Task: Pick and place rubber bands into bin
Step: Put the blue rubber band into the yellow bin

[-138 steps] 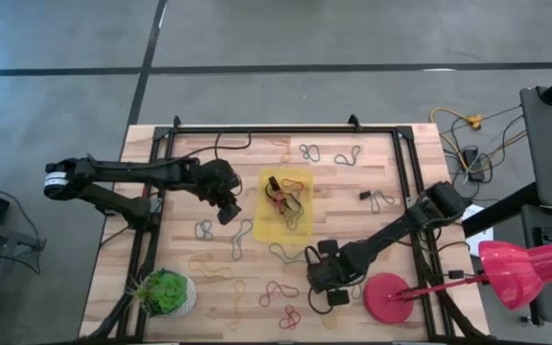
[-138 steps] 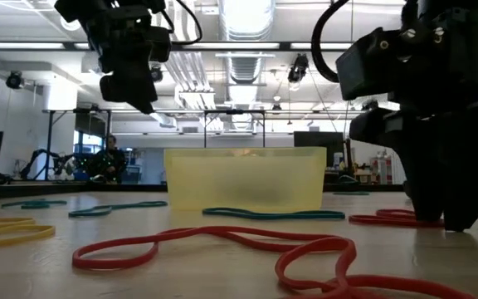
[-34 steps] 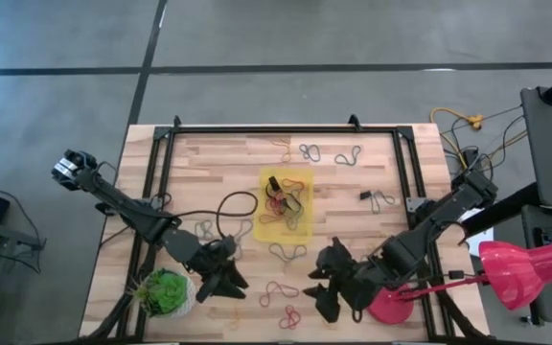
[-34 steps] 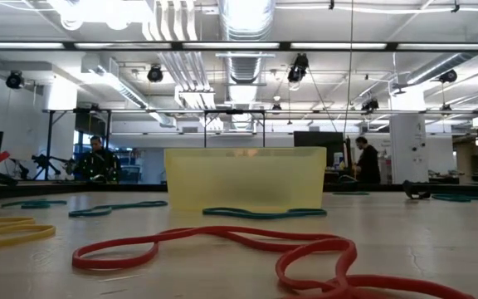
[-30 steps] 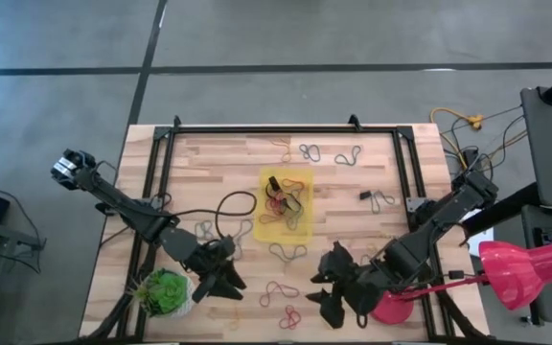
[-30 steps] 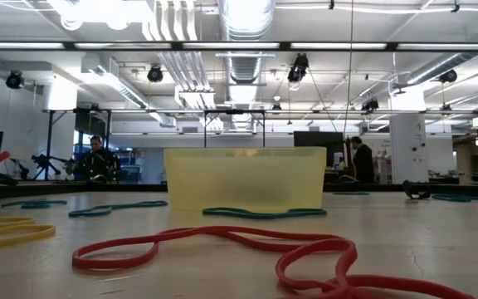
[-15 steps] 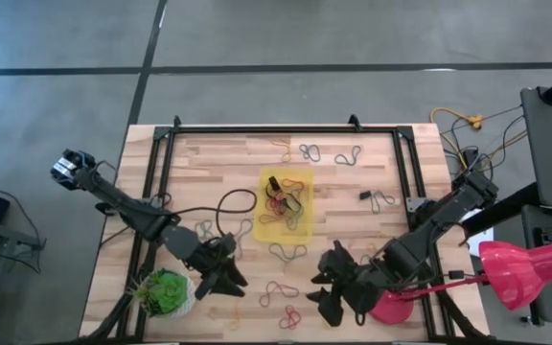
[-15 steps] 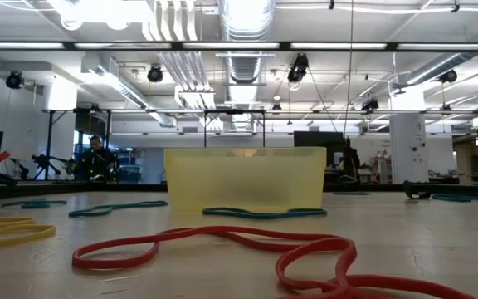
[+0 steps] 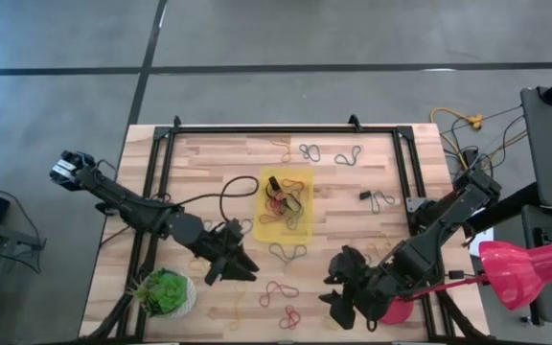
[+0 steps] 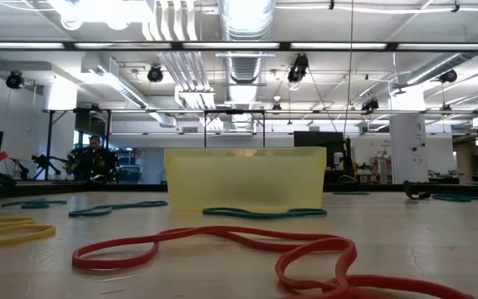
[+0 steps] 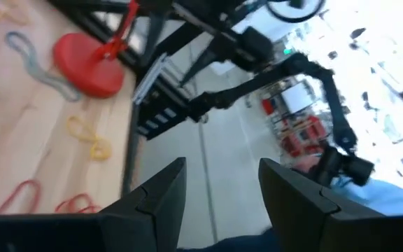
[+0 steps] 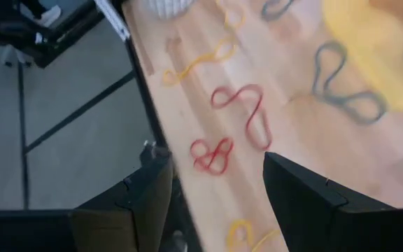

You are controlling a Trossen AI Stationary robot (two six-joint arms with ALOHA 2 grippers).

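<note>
The yellow bin [image 9: 286, 204] sits mid-table with several rubber bands inside it. Loose rubber bands lie on the wood: red ones [image 9: 278, 290] near the front edge, a blue-grey one [image 9: 288, 252] just in front of the bin, others at the far side [image 9: 310, 151]. My left gripper [image 9: 247, 271] hovers open, left of the red bands, with nothing between its fingers [image 11: 219, 203]. My right gripper [image 9: 339, 305] hovers open at the front, right of the red bands [image 12: 243, 112], also empty [image 12: 215, 203]. Neither gripper shows in the low view, where the bin [image 10: 246, 178] stands behind a red band [image 10: 247, 249].
A green plant ball [image 9: 166, 292] stands at the front left corner. A red disc [image 9: 391, 309] lies at the front right, partly under my right arm. A small dark block [image 9: 363, 195] lies right of the bin. A black frame [image 9: 286, 127] borders the table.
My left gripper has swung toward the table's front edge and a little toward the right edge, ending farther from the bin. My right gripper has shifted slightly toward the front edge. Both stay open and empty; no rubber band has moved.
</note>
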